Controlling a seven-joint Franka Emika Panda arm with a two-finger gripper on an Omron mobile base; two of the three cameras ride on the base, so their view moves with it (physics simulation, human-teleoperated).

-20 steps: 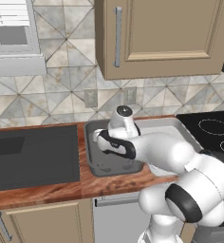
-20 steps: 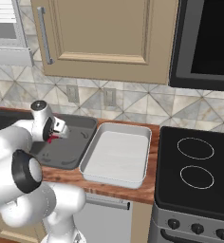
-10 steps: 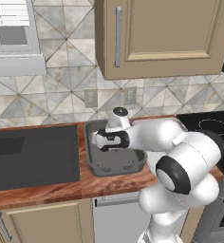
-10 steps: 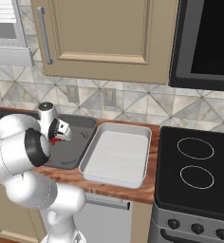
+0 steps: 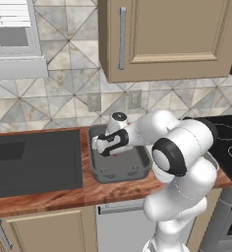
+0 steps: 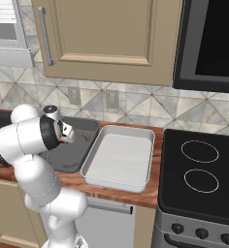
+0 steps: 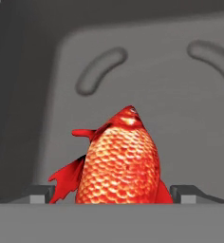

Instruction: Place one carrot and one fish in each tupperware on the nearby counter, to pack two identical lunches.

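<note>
A red-orange fish (image 7: pixel 121 161) with fins lies low between my gripper's (image 7: pixel 113 192) fingertips (image 7: pixel 40 193), over the floor of the dark grey tupperware (image 7: pixel 180 104). The jaws stand wide, with a gap between the left tip and the fish's body. From the base, my gripper (image 5: pixel 104 147) hangs just above the left part of the dark tupperware (image 5: pixel 120 177), a speck of red under it. The light grey-white tupperware (image 6: pixel 119 160) lies next to the dark one (image 6: pixel 82 145) on the wood counter (image 5: pixel 49 194), with nothing in it. The carrot is out of view.
A black sink basin (image 5: pixel 34 162) is sunk into the counter left of the dark tray. The black stovetop (image 6: pixel 199 164) lies right of the light tray. Wall cabinets (image 5: pixel 172 39) hang above, and my own elbow bulks over the counter's front edge.
My arm has folded and its elbow has lifted higher. The hand has stayed low over the dark tray, drifting slightly left, jaws as wide as before.
</note>
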